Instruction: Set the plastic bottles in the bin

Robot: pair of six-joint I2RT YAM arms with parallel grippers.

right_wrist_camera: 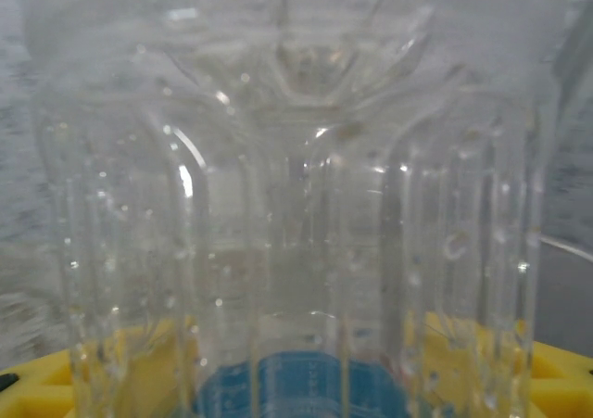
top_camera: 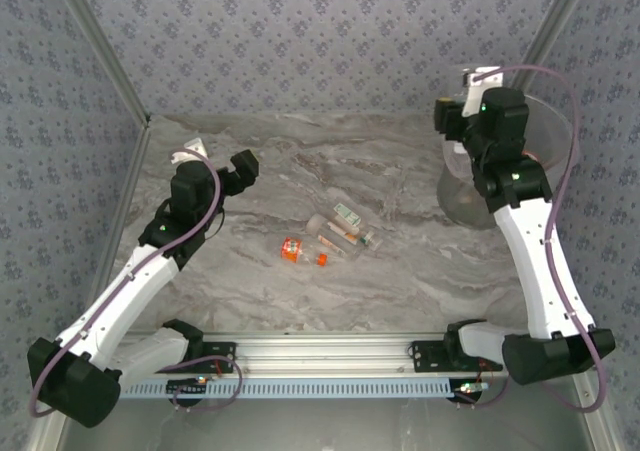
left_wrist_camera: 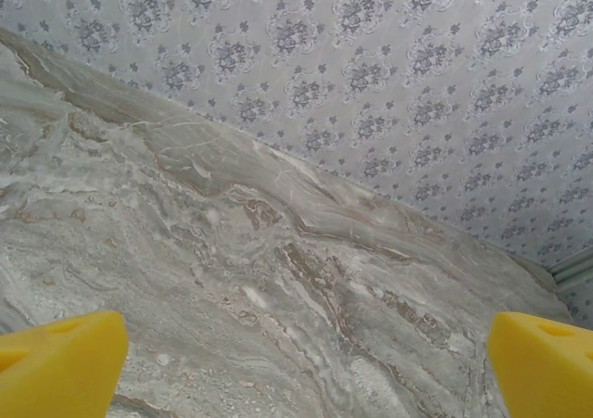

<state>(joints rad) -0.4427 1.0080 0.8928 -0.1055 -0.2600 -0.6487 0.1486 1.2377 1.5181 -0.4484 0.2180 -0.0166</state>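
On the left, the left jaws are wide open over bare worktop (left_wrist_camera: 278,279), holding nothing, and in the middle a few plastic bottles (top_camera: 325,239) lie close together. On the right, the right jaws squeeze a clear bottle (right_wrist_camera: 296,205) with a blue label, high up by the bin (top_camera: 470,203). To do this well, I think the bottle should be right over the bin's open top before the jaws let go, so it drops in and does not bounce off.
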